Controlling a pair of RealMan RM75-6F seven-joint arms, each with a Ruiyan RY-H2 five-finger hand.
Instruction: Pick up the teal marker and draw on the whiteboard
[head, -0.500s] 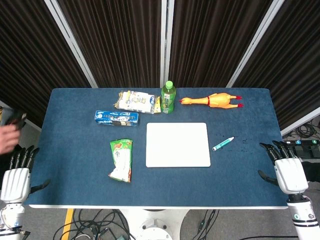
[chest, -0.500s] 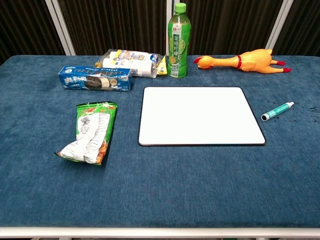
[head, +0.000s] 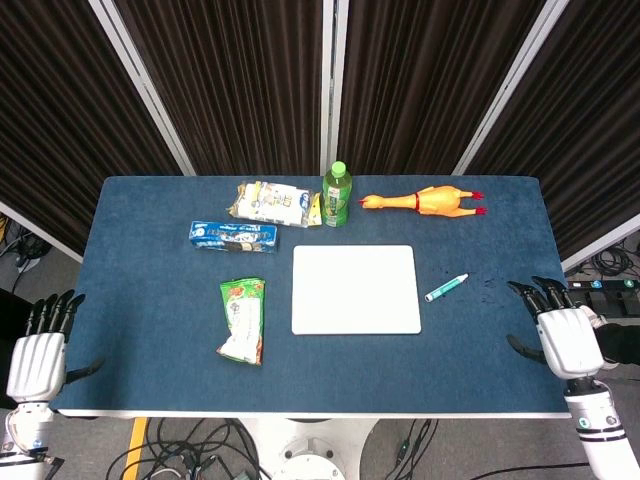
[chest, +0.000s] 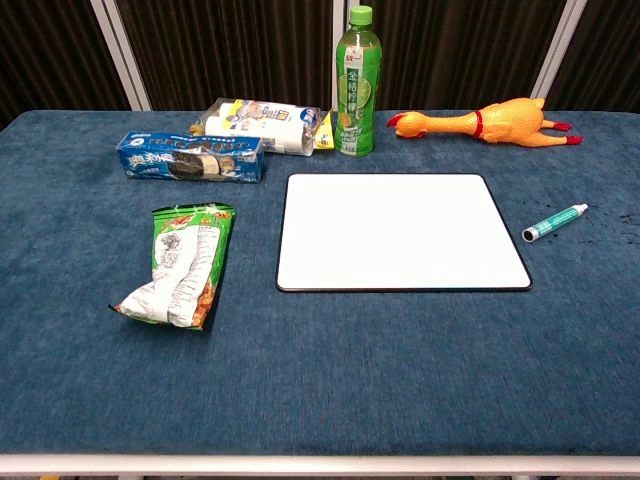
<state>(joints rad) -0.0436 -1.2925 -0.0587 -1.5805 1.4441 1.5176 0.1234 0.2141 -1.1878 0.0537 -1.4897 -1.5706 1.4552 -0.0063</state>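
The teal marker (head: 446, 287) (chest: 554, 222) lies on the blue tablecloth just right of the blank whiteboard (head: 356, 289) (chest: 402, 231), angled with its dark tip toward the front. My right hand (head: 565, 338) hovers at the table's right front edge, fingers apart, empty, well to the right of the marker. At the left front corner my left hand (head: 38, 352) is also empty with fingers spread. Neither hand appears in the chest view.
A green bottle (head: 336, 195) and a rubber chicken (head: 425, 201) stand behind the whiteboard. A snack pack (head: 270, 203), a blue cookie box (head: 233, 236) and a green snack bag (head: 242, 319) lie to its left.
My right hand has shifted slightly inward toward the table. A person's hand at the far left edge has left the view.
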